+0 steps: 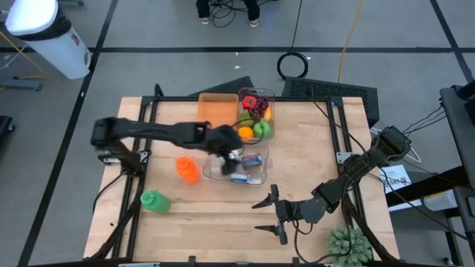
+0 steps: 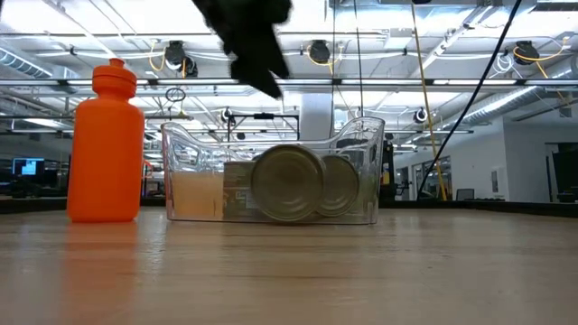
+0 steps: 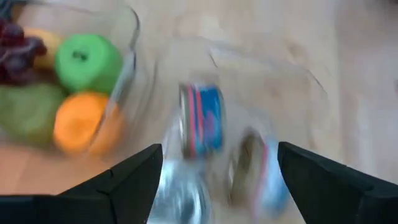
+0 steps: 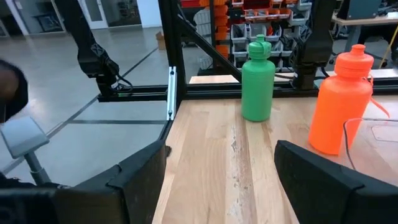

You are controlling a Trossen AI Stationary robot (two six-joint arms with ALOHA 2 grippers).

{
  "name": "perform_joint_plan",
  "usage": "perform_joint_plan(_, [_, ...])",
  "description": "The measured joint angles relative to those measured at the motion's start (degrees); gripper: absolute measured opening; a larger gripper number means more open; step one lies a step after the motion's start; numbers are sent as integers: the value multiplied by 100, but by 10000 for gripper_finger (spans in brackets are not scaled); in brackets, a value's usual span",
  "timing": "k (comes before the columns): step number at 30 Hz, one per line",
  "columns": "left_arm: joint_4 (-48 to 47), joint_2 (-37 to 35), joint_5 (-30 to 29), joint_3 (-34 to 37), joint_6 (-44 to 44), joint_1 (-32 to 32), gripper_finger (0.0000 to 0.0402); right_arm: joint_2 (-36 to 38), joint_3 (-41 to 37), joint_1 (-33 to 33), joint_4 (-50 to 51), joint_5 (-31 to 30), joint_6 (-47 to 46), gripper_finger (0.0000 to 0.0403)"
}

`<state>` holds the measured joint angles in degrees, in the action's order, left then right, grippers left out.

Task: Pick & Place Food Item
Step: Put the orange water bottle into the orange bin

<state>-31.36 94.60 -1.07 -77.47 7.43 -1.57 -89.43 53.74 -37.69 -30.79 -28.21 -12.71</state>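
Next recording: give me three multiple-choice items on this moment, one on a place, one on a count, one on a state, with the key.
1. Where do the cans lie?
A. In the clear bin under the left pincer
B. Beside the green bottle
C. In the fruit bin

2. How many bottles stand on the table?
A. One
B. Two
C. Three

3. What is the left pincer's state?
A. Shut on a can
B. Shut on an orange
C. Open, holding nothing

Key: 1 A, the high view shows the cans inside the clear bin below that pincer. 2 B, one orange bottle and one green. 3 C, the left wrist view shows its fingers spread wide above the cans, nothing between them.
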Motion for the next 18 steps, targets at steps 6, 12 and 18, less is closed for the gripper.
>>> perform_joint_plan(6, [-1799,-1189,-289,0,241,462,319,0,0,-79,-11,1,6,281])
perform_joint_plan(12, [-3136,-2120,-997,1,1115,1013,307,0,0,-105,-22,-1,-4,281])
perform_joint_plan(18, [-3759,-2672,-1051,2,2203,1485,301,-2,0,-105,-67,-1,-4,281])
